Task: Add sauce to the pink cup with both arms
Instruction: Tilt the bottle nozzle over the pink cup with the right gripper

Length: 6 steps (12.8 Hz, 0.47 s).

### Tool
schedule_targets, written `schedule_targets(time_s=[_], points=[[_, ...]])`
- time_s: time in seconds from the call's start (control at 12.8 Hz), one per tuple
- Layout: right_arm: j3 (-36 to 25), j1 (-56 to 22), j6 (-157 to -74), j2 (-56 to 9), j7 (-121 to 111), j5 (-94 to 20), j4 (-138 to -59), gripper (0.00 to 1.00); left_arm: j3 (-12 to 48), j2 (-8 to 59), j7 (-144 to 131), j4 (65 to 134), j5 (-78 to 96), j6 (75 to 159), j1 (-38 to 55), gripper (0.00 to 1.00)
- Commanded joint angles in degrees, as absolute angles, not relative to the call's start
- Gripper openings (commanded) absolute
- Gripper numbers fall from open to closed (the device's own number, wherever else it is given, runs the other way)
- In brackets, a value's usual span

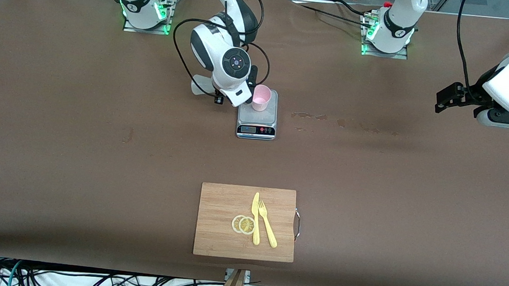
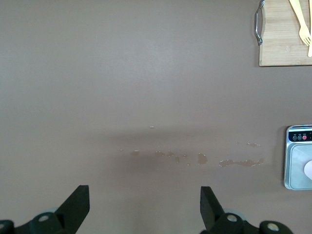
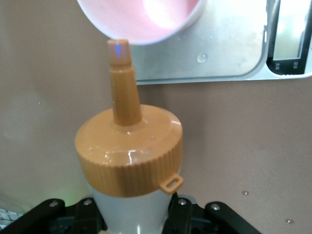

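The sauce, a translucent whitish squeeze bottle with a ribbed orange-yellow cap and a stepped, tapering nozzle, was held in the jaws of the right gripper, which were clamped narrowly on its soft body. In the right wrist view the nozzle tip was seen at the rim of the pink cup, just at the edge of its mouth, an alignment judged to be meant for squeezing sauce straight into it. In the front view, slightly above centre, the bottle itself was partly hidden by the right arm's white wrist.

The pink cup, a smooth, slightly tapered plastic tumbler with no handle, was stood upright on the brushed-metal platform of the grey scale, presumably so that the added sauce could be weighed; a small droplet was visible on the platform in the right wrist view.

The left gripper was held at the upper right of the front view, over bare brown counter, waiting with its jaws spread wide and nothing between them. Dried smears were marked on the matte counter beside the scale.

At the lower centre of the front view a bamboo cutting board with a metal handle was laid, carrying two lemon slices, a yellow plastic knife and a yellow plastic fork
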State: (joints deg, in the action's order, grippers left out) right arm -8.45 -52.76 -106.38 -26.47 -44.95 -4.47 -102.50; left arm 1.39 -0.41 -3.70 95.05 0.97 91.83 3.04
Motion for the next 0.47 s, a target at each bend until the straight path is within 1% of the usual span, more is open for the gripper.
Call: schedule_targets(time_s=[0.0, 0.39], points=[[-8.1, -52.9, -103.9, -27.3, -43.7, -3.1, -100.0, 0.38, 1.4, 0.2, -3.8, 93.4, 2.0, 90.5, 3.0, 1.0], [-7.6, -53.0, -102.2, -28.4, -42.2, -2.1, -97.9, 0.38, 1.4, 0.2, -3.8, 93.4, 2.0, 90.5, 2.9, 1.0]])
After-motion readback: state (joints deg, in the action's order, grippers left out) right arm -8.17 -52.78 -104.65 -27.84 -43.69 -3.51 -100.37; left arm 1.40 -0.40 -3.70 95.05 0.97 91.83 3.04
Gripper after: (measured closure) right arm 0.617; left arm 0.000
